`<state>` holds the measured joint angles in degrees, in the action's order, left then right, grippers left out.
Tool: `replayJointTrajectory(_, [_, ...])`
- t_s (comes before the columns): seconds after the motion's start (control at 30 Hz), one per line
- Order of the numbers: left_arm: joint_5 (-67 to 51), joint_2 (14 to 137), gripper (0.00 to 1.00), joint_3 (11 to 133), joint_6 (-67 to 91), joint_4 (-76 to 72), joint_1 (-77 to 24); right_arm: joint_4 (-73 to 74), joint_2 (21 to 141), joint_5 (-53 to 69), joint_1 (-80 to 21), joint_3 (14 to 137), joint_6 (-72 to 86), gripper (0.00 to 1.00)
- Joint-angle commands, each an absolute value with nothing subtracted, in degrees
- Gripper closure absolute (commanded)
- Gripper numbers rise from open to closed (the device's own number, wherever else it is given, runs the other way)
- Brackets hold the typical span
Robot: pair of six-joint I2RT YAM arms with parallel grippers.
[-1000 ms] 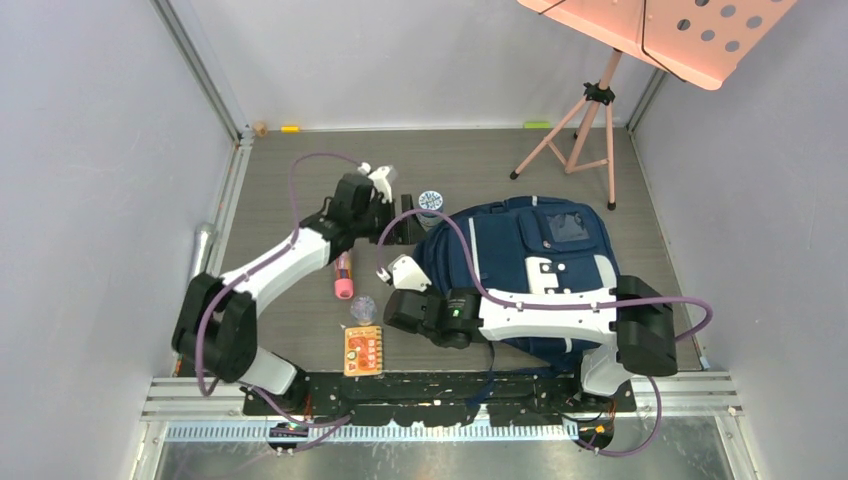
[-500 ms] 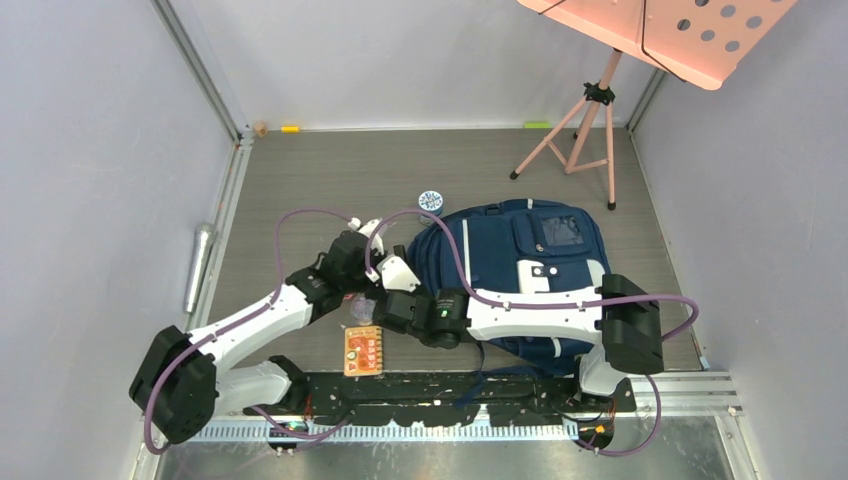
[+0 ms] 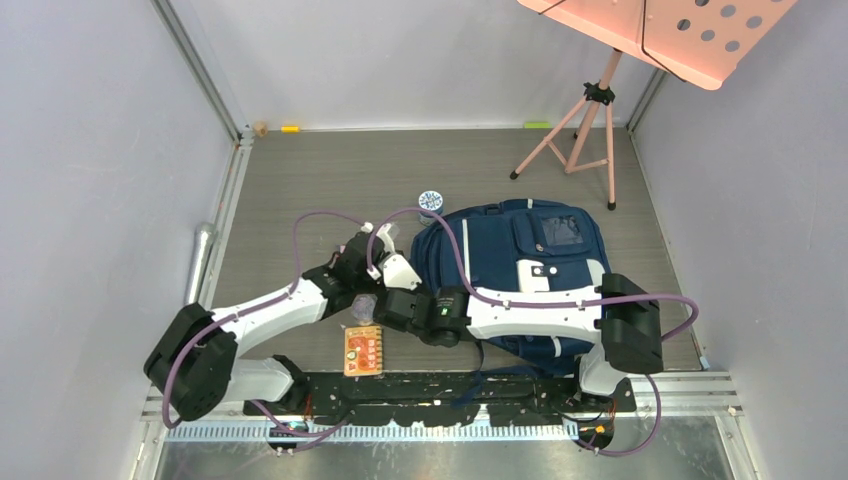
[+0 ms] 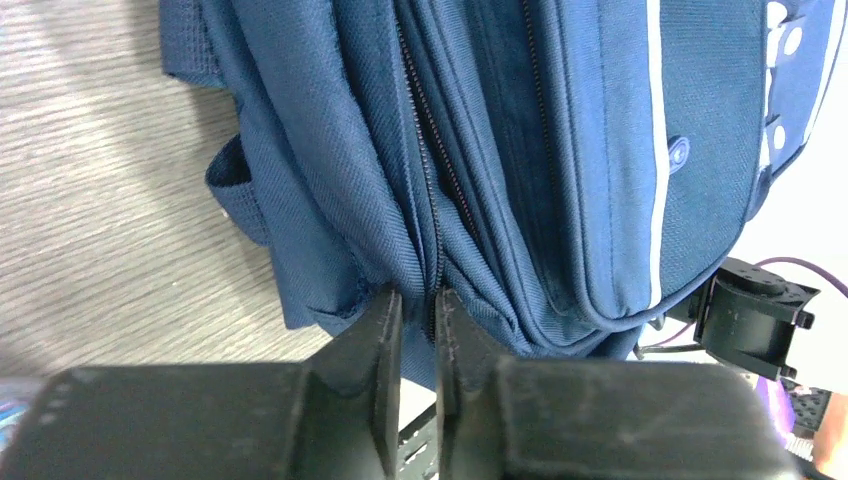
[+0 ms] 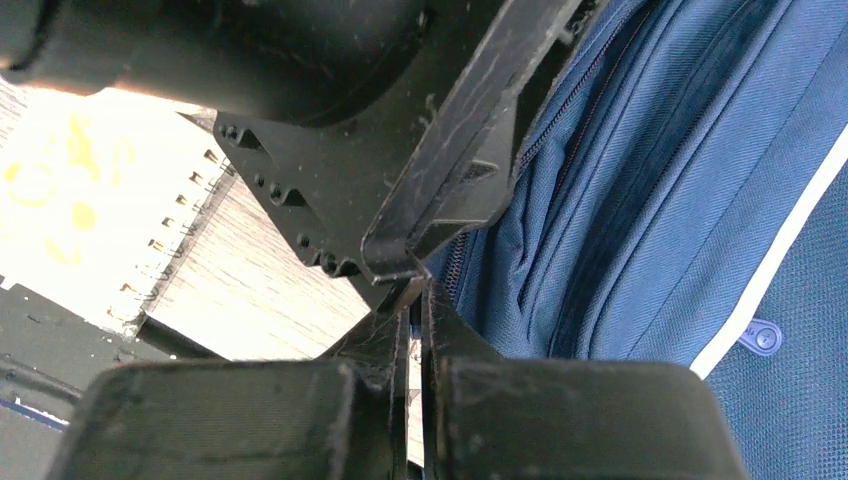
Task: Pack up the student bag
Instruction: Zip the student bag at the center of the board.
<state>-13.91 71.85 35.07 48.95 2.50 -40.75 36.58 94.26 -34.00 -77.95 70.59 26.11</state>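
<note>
Swung back to the left edge of the backpack, flat on the desk. Pinching its zip seam with the left pincer; holding the right pincer squeezed together just beside.

The left arm is extended toward the right, and the left gripper is nearly closed on the zip seam of the student bag. The right arm is laid leftward, with the right gripper fully closed.
</note>
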Motion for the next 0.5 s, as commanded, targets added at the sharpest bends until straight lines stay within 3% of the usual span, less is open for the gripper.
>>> replayJointTrajectory(0.0, [-13.26, 74.4, 0.95, 38.98, 47.19, -0.51, -41.84, 28.63, 92.41, -32.87, -78.41, 72.34, 25.67, 1.0])
replayJointTrajectory(0.07, [-12.4, 75.46, 1.0, 41.62, 45.05, 2.4, -41.75, 29.37, 92.07, -32.34, -78.33, 71.81, 24.72, 1.0])
replayJointTrajectory(0.47, [-17.85, 85.7, 1.0, 55.98, 33.88, 7.81, -31.55, 36.71, 89.44, -28.5, -78.31, 67.5, 21.27, 1.0])
